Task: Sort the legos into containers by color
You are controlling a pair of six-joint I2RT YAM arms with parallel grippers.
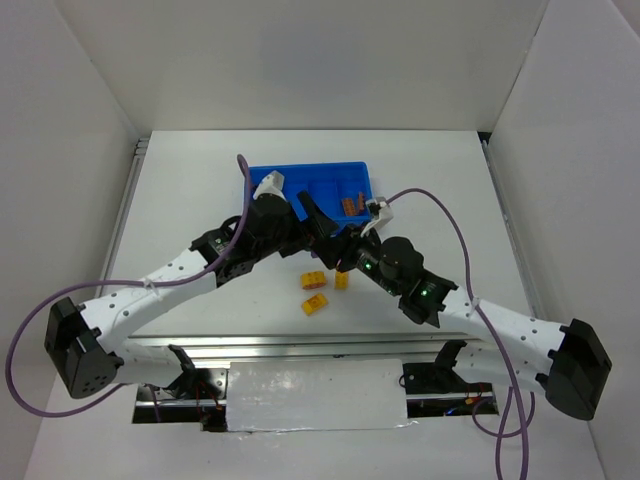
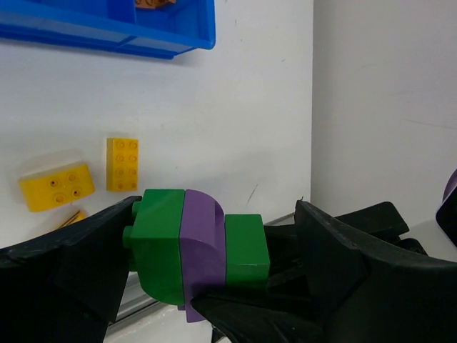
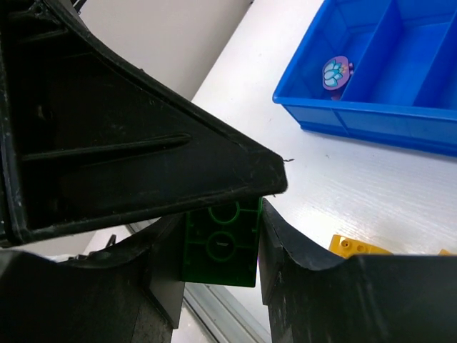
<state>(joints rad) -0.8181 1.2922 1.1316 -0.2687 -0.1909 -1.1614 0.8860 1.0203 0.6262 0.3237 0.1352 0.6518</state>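
A stack of two green legos with a purple lego between them [image 2: 196,250] hangs above the table between both grippers. My right gripper [image 3: 221,250] is shut on the green end brick [image 3: 220,243], whose hollow underside faces its camera. My left gripper [image 2: 218,236] is open around the stack: one finger [image 2: 71,264] touches the studs, the other stands apart. Three yellow legos [image 1: 314,280] [image 1: 341,280] [image 1: 314,304] lie on the table below the grippers [image 1: 335,245]. The blue tray [image 1: 300,170] holds brown legos [image 1: 350,206] and a purple printed piece [image 3: 335,71].
The tray's near wall [image 3: 357,121] lies just beyond the grippers. A metal rail runs along the table's front edge [image 1: 300,345]. White walls enclose the table on the left, right and back. Purple cables loop beside both arms.
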